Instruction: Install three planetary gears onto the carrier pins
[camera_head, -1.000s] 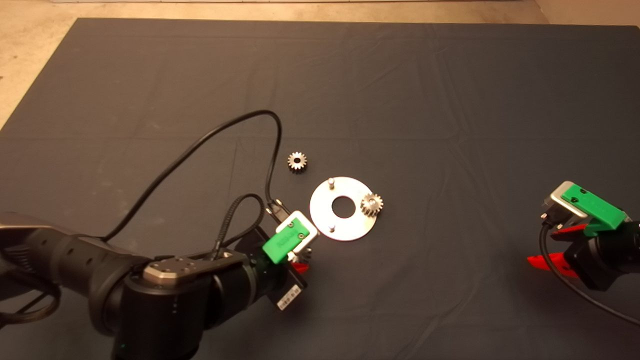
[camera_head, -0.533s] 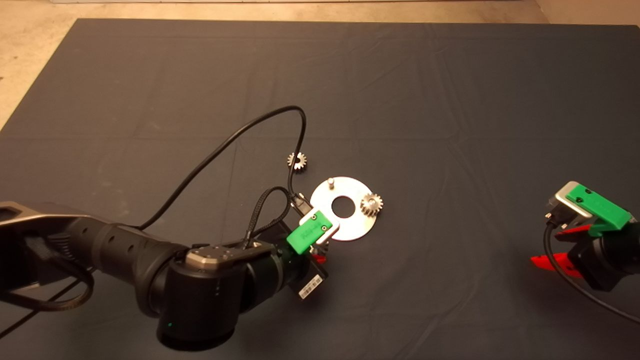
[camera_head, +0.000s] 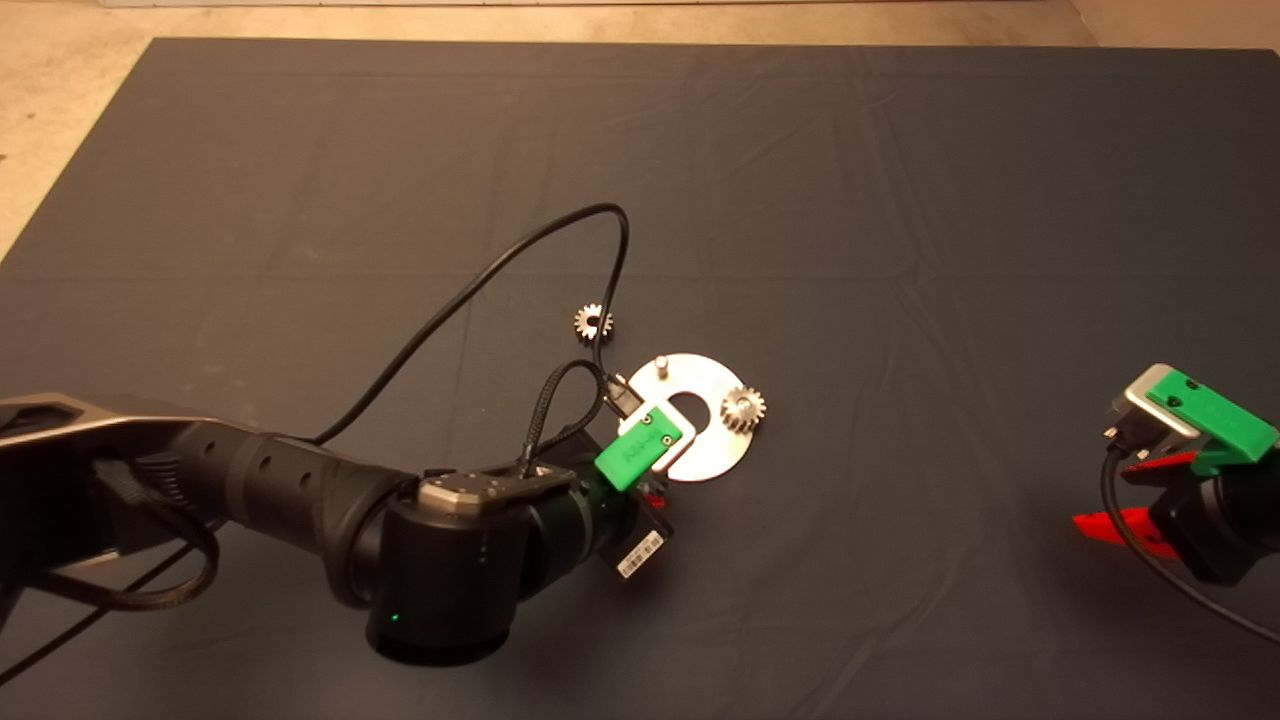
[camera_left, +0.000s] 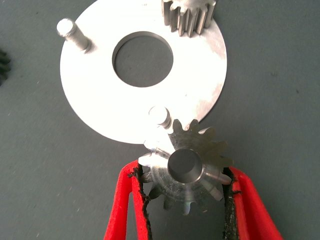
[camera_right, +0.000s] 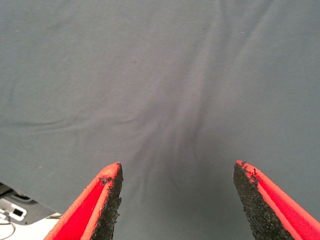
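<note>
The shiny metal disc (camera_head: 712, 452) lies flat on the dark mat (camera_head: 800, 200), and everything here is told from that disc. The left gripper (camera_left: 186, 186) hangs over the disc's near edge, the side closest to the robot. Its two red fingers (camera_left: 125, 210) are pinching a small silvery gear (camera_left: 187, 165) between their black pads, one pad on each side of the gear's teeth. The held gear lies flat, with its round middle hole facing up. It hangs just beside one short pin (camera_left: 160, 115) that stands up on the disc, and its teeth are still higher than that pin, but the hole is not over the pin. In the left wrist view a second pin (camera_left: 70, 30) stands bare near the disc's rim, on the other side of the big middle hole (camera_left: 142, 59). A second gear (camera_head: 743, 408) sits on the disc at its right edge, with some teeth sticking out past the rim. A third gear (camera_head: 593, 321) lies on the mat, off the disc, a little way from its far left side, with a black cable (camera_head: 480, 280) from the left arm looping above it. The right gripper (camera_right: 177, 187) waits far to the right of the disc, over bare mat, with its fingers spread wide and nothing between them.
</note>
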